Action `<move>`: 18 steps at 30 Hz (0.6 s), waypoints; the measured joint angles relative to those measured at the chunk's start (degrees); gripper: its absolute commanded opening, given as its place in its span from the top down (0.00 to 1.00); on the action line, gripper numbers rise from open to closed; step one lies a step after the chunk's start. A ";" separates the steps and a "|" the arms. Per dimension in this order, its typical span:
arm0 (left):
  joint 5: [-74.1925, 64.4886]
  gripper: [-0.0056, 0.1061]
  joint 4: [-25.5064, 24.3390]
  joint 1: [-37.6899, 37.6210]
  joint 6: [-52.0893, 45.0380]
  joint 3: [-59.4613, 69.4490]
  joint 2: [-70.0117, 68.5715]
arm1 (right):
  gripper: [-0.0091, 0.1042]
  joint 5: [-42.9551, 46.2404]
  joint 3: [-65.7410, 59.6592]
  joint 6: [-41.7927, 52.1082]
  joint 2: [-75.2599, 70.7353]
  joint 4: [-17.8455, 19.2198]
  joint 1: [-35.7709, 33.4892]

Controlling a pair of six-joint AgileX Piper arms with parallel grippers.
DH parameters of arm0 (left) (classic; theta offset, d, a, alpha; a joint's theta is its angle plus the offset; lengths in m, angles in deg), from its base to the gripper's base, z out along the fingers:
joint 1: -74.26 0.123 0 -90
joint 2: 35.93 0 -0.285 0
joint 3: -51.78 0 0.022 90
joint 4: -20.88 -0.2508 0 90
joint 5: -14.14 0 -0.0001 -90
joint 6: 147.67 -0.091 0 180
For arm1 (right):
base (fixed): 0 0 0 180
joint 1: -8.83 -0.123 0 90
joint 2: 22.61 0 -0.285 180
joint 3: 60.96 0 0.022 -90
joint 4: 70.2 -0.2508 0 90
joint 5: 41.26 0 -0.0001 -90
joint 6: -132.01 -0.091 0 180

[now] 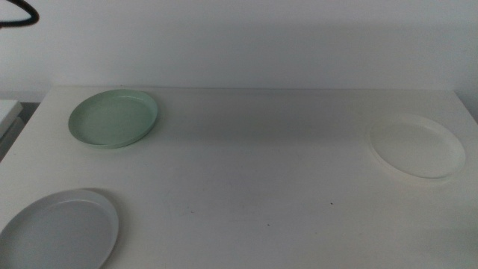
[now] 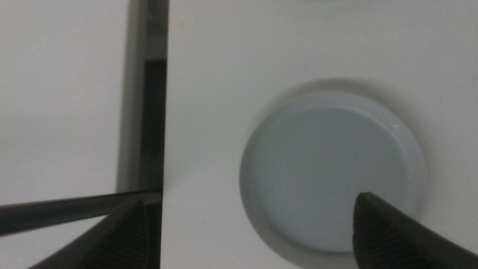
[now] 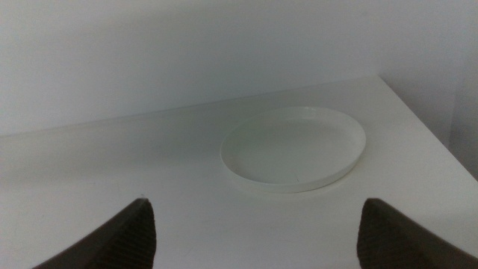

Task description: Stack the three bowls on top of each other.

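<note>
Above, wide-open left gripper [image 2: 246, 232] hovers over grey shallow plastic bowl [image 2: 334, 173]; centre one jaw over its rim before descending. Right gripper [image 3: 254, 235], also wide, faces white shallow plastic bowl [image 3: 293, 148].

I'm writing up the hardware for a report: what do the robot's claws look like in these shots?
Only the tips show. The left claw has two dark, near-black jaws, wedge-shaped, with plain matte surfaces. The right claw looks the same: two dark tapering jaws. No markings are visible on either, and neither arm appears in the middle view except for a black cable loop at the top left.
</note>
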 measured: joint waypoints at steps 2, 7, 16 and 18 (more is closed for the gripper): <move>0.00 0.11 2.88 3.42 -3.34 0.00 2.32 | 0.25 0.00 0.00 0.00 0.00 0.00 0.00; 0.00 0.11 8.42 9.10 -11.34 0.00 8.58 | 0.25 0.00 0.00 0.00 0.00 0.00 0.00; 3.32 0.11 9.45 12.14 -15.14 2.87 16.55 | 0.25 0.00 0.00 0.00 0.00 0.00 0.00; 6.69 0.11 9.88 12.29 -15.34 6.22 16.91 | 0.25 0.00 0.00 0.00 0.00 0.00 0.00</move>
